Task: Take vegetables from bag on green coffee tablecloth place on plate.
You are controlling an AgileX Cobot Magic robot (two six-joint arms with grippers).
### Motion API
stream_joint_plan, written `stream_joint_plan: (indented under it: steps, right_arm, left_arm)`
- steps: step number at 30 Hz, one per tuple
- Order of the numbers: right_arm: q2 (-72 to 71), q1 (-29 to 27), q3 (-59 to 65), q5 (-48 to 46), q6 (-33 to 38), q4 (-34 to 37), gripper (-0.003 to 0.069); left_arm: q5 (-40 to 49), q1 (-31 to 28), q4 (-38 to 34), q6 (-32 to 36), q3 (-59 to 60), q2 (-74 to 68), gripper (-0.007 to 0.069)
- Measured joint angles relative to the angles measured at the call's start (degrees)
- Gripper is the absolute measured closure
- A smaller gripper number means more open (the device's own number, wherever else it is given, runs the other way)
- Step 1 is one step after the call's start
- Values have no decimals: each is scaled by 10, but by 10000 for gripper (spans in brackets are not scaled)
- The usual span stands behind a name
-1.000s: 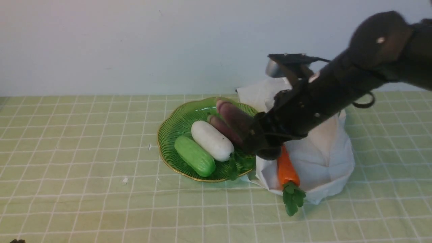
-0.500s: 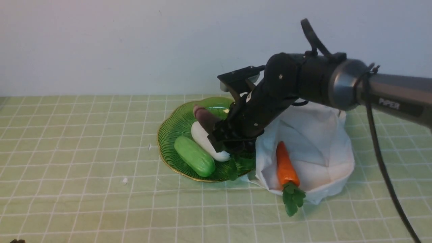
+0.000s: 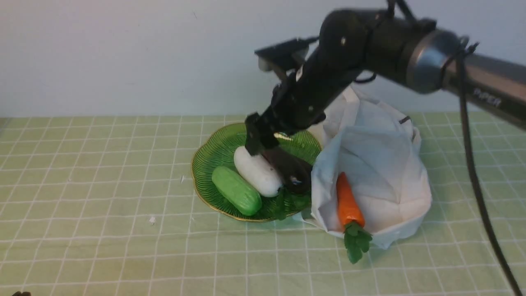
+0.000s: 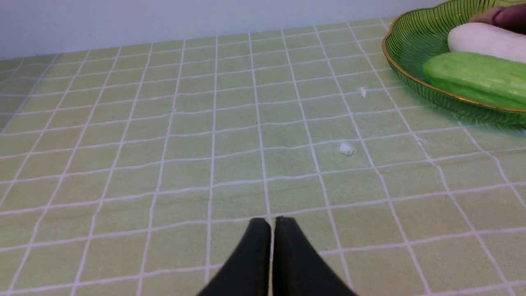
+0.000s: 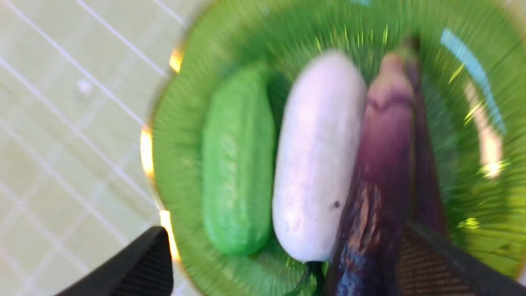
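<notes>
Green checked tablecloth (image 3: 102,185) | eggplant (image 3: 288,167) lying on plate (image 3: 207,158) | right jaws spread wide above it | left jaws pressed together

Front faces wall (image 3: 123,53); right wrist close over plate (image 5: 181,172); left wrist low, sharing plate

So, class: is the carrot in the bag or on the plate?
In the bag. The carrot lies in the bag's open mouth, leafy top hanging out over the tablecloth, beside the plate, not on it.
</notes>
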State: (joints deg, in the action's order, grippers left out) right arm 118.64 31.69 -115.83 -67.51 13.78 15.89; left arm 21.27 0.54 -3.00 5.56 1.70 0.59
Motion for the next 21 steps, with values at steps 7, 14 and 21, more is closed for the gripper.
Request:
stream_joint_plan:
  steps: [7, 14, 21]
  right_arm:
    - [-27, 0, -165, -41, -40, -20, 109]
    - [-126, 0, -189, -56, -77, -21, 480]
    - [-273, 0, -154, -59, -63, 7, 668]
  left_arm:
    - [0, 0, 0, 0, 0, 0, 629]
    - [0, 0, 0, 0, 0, 0, 629]
    - [0, 0, 0, 0, 0, 0, 629]
